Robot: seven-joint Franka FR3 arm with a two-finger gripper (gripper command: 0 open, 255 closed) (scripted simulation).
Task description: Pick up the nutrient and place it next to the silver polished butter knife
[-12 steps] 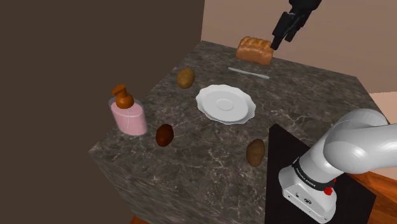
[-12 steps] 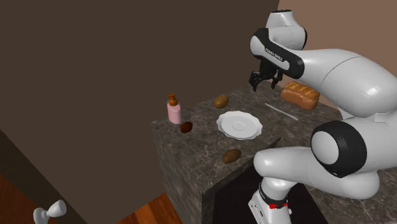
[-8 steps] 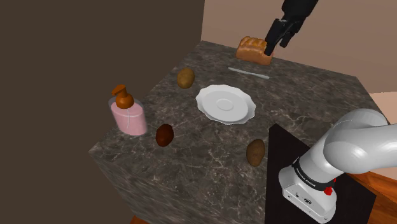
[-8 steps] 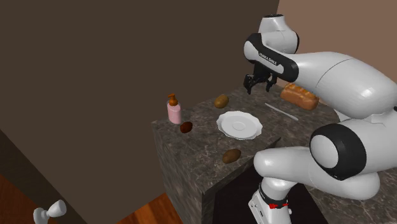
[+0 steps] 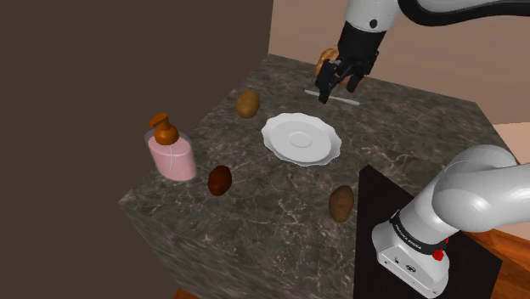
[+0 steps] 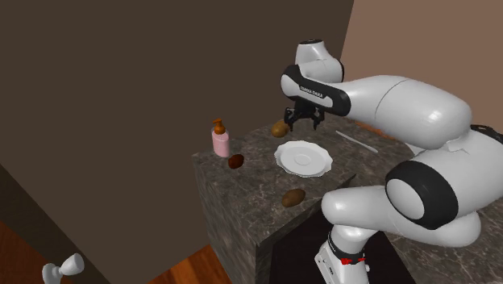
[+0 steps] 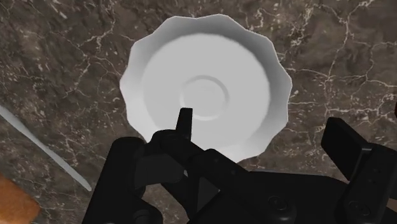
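Dark marble counter [image 5: 425, 119], contents near to far. By the stand [image 5: 374, 217]: potato [image 5: 341, 203]. Then dark brown oval food [image 5: 220, 180]; pink pump bottle [image 5: 172, 153]; white scalloped plate [image 5: 299, 138]; second potato [image 5: 247, 104]; butter knife [image 5: 346, 100]; bread loaf [image 5: 325, 59] (partly behind the arm). Gripper [image 5: 335, 85] hangs between plate and knife, fingers spread wide, empty. Which food is the nutrient: cannot tell. Second exterior view adds a pale goblet [image 6: 63, 270] on the floor.

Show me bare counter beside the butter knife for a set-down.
Open counter lies to the shoulder view's right of the knife. Between knife and plate the strip is narrow; the loaf sits close behind, near the gripper.
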